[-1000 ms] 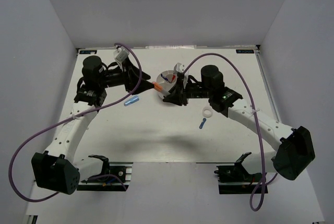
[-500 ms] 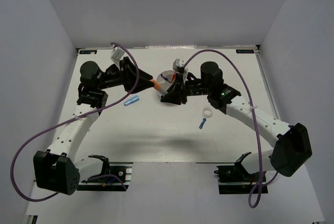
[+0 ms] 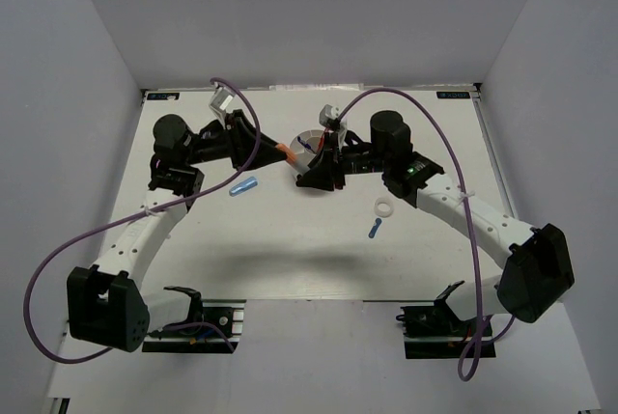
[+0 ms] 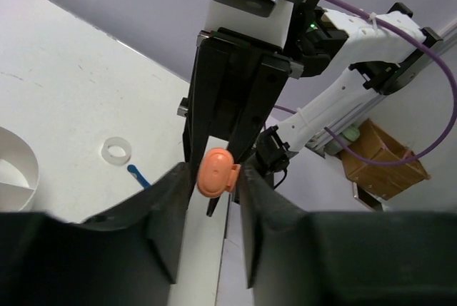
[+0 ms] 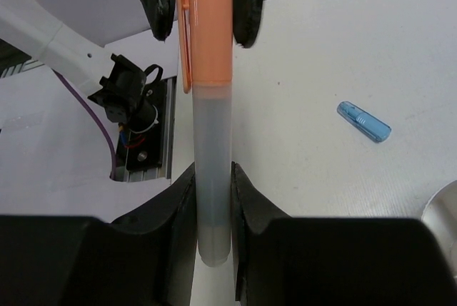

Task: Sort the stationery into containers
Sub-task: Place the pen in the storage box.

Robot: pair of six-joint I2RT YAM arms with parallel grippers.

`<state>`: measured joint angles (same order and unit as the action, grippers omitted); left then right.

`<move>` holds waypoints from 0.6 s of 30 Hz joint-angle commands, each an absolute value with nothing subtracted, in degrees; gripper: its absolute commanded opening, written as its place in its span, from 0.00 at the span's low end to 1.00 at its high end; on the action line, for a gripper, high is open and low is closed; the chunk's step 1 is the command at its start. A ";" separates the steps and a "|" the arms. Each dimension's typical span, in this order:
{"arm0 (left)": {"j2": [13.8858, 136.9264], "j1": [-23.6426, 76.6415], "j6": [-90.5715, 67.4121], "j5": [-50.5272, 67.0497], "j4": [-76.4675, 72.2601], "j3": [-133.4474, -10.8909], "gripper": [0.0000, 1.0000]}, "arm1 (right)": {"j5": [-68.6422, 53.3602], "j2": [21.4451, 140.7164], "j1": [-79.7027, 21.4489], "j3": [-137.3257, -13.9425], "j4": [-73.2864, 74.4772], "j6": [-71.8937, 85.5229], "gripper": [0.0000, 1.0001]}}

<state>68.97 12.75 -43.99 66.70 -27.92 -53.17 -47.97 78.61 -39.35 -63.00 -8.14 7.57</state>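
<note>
The orange-white piece point(image 3: 287, 154) hangs in the air between both grippers, just left of the round white tub point(image 3: 314, 135). My left gripper point(image 3: 277, 149) is closing on its orange cap point(image 4: 216, 172). My right gripper point(image 3: 309, 173) is shut on its white body point(image 5: 213, 177). The light-blue capsule point(image 3: 243, 186) lies on the table left of the tub and shows in the right wrist view point(image 5: 364, 122). The white ring point(image 3: 384, 208) and the dark-blue piece point(image 3: 374, 231) lie right of the tub. Thin red and blue pens stand in the tub, mostly hidden by my right gripper.
Purple cables point(image 3: 253, 134) arch over both arms. White enclosure walls point(image 3: 87, 67) ring the table on three sides. The tub's wall point(image 4: 14, 170) sits at the left edge of the left wrist view. A brown box point(image 4: 382, 160) stands off the table.
Both grippers have barely moved, with the orange-white piece between them. The items on the table have not moved.
</note>
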 commanded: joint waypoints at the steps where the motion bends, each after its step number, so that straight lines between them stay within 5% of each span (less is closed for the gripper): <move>1: 68.82 12.57 -43.95 67.24 -28.13 -53.43 0.41 | -49.66 78.92 -39.46 -66.18 -11.16 8.44 0.00; 6: 70.05 12.57 -44.21 67.06 -27.07 -54.93 0.12 | -49.13 79.36 -39.46 -66.88 -9.76 7.74 0.00; 9: 70.31 12.57 -44.12 66.10 -26.20 -55.63 0.04 | -48.52 79.98 -39.37 -67.59 -9.23 7.82 0.00; 11: 70.57 12.57 -43.51 64.78 -24.79 -56.33 0.00 | -47.99 80.42 -39.11 -68.55 -8.09 8.17 0.21; 12: 70.75 12.57 -43.07 64.34 -22.87 -56.95 0.00 | -47.38 80.85 -39.11 -68.90 -7.74 8.43 0.47; 13: 71.10 12.57 -42.46 63.73 -22.50 -57.21 0.00 | -46.85 81.03 -38.76 -69.69 -6.95 9.48 0.59; 15: 71.63 12.05 -40.62 62.50 -19.09 -59.31 0.00 | -44.39 80.77 -38.06 -69.96 -6.77 10.28 0.75; 18: 72.86 11.34 -37.53 59.07 -15.48 -61.43 0.00 | -41.32 80.51 -36.39 -70.92 -5.45 10.28 0.80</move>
